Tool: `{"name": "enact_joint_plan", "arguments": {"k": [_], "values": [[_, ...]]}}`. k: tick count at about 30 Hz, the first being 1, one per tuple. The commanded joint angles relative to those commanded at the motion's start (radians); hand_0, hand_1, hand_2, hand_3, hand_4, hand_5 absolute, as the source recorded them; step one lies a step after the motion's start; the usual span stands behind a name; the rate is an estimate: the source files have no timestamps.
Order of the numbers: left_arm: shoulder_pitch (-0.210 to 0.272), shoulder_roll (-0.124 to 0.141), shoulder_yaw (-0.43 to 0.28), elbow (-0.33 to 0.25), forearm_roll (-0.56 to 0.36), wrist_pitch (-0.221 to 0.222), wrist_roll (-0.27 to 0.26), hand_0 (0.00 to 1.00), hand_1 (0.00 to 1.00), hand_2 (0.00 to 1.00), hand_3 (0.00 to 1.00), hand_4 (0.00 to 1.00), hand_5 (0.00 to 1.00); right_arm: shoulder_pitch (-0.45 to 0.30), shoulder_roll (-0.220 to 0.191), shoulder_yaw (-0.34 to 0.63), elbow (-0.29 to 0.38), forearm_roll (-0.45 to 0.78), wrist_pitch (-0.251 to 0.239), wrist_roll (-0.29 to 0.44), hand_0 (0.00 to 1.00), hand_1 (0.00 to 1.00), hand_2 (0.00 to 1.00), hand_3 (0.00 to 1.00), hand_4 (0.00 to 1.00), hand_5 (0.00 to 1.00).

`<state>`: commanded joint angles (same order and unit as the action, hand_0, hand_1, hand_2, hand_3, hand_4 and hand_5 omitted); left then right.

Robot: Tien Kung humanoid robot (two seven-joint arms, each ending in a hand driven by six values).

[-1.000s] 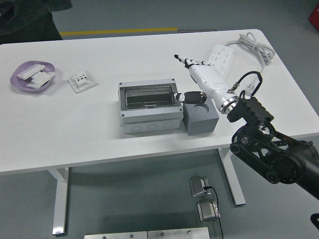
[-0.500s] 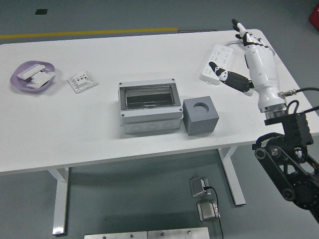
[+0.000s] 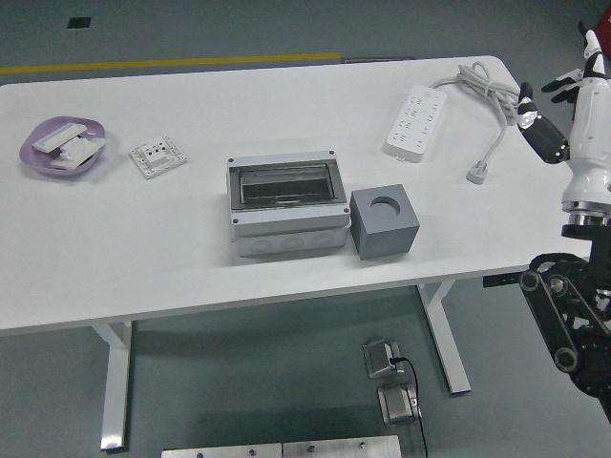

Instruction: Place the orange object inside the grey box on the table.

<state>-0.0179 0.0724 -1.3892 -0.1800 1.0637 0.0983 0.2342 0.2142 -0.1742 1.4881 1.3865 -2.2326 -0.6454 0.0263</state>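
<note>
A grey cube box (image 3: 385, 223) with a round hole in its top stands near the table's front edge, right of centre. Touching its left side is a larger light-grey enclosure (image 3: 286, 205) with a dark window in its lid. I see no orange object anywhere in view. My right hand (image 3: 565, 95), white with dark fingertips, is raised at the picture's right edge, beyond the table's right side. Its fingers are spread and it holds nothing. My left arm is out of view.
A white power strip (image 3: 417, 119) with a coiled cable and a loose plug (image 3: 477, 174) lies at the back right. A purple dish (image 3: 62, 145) with white parts and a white socket plate (image 3: 158, 156) lie at the far left.
My right hand has pulled away from over the grey cube, moving right and up past the table's right edge. The dark-clothed figure at the top left is gone.
</note>
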Motion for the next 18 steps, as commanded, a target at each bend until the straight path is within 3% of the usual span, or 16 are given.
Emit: {"name": "enact_joint_plan", "arguments": {"k": [9, 18], "values": [[0.0, -0.002, -0.003, 0.0, 0.004, 0.0, 0.002, 0.63, 0.565, 0.53, 0.593, 0.435, 0.202, -0.006, -0.001, -0.008, -0.014, 0.0, 0.0, -0.039, 0.133, 0.213, 0.269, 0.998, 0.037, 0.069], [-0.002, -0.004, -0.006, 0.0, 0.007, 0.0, 0.004, 0.629, 0.565, 0.529, 0.594, 0.435, 0.207, -0.008, -0.002, -0.007, -0.027, -0.006, 0.0, -0.063, 0.142, 0.222, 0.276, 0.998, 0.044, 0.068]]}}
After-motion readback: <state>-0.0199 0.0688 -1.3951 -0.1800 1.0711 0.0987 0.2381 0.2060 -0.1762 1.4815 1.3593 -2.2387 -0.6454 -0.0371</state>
